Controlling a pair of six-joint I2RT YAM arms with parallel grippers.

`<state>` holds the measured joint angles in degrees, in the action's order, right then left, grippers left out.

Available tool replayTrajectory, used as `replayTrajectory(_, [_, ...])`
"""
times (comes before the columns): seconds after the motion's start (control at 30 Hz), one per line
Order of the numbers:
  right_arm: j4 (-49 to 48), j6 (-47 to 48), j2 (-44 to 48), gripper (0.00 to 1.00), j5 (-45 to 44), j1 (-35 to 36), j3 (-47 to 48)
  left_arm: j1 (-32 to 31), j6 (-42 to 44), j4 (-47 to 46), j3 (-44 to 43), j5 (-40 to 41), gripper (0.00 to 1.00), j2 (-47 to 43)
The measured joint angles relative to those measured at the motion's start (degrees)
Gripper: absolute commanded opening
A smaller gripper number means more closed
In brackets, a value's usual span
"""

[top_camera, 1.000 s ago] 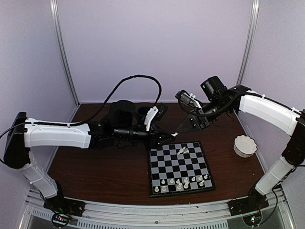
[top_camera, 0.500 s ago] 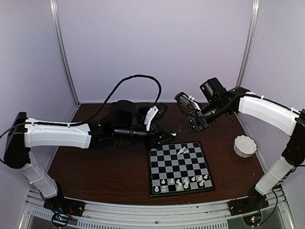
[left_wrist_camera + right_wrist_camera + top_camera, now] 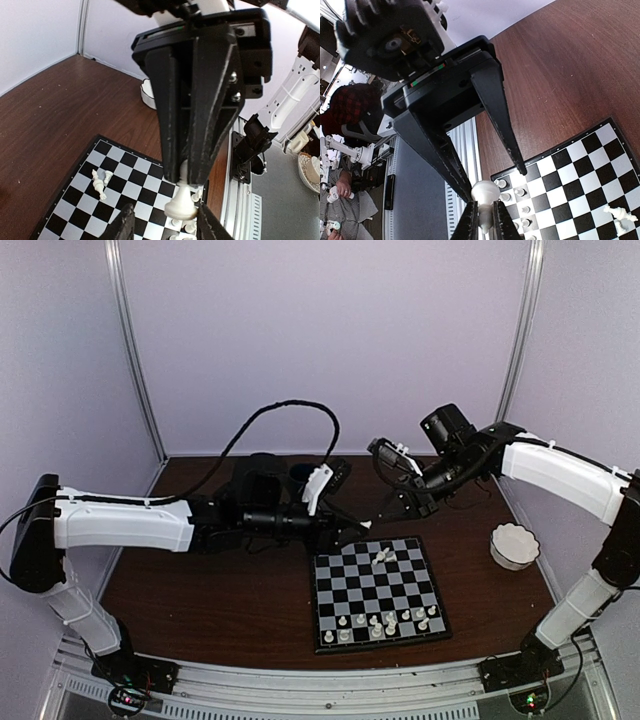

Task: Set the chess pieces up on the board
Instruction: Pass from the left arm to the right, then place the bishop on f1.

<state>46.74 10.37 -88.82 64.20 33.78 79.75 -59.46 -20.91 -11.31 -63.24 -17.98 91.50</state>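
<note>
Your right pincer (image 3: 484,221) is clenched on a pawn (image 3: 485,192) in the air above the board's (image 3: 400,585) 12 o'clock edge. Your left pincer (image 3: 162,227) stands released around it. Several chess pieces (image 3: 385,620) stand near 6 o'clock and a few toppled pieces (image 3: 382,556) lie near 12 o'clock, so I judge much is left.

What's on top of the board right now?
The board carries a cluster of white chess pieces near its front edge and a few toppled pieces toward the far side. In the left wrist view, the right gripper and its pawn hide some squares.

Left fingers (image 3: 345,518) and right fingers (image 3: 388,506) tip to tip beyond the board (image 3: 350,580), chess pieces (image 3: 377,631) on it.
</note>
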Motion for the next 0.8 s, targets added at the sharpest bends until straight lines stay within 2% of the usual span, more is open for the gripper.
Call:
replayTrajectory(0.4, [5.0,5.8,5.2,0.05,-4.7,-3.8,-0.4,-0.2,2.7,10.0,0.1,7.8,0.48,-2.5])
replayTrajectory(0.8, [13.0,16.9,13.4,0.05,-15.0,-4.2,-4.5,-0.2,3.8,19.4,2.6,21.0,0.49,-8.7])
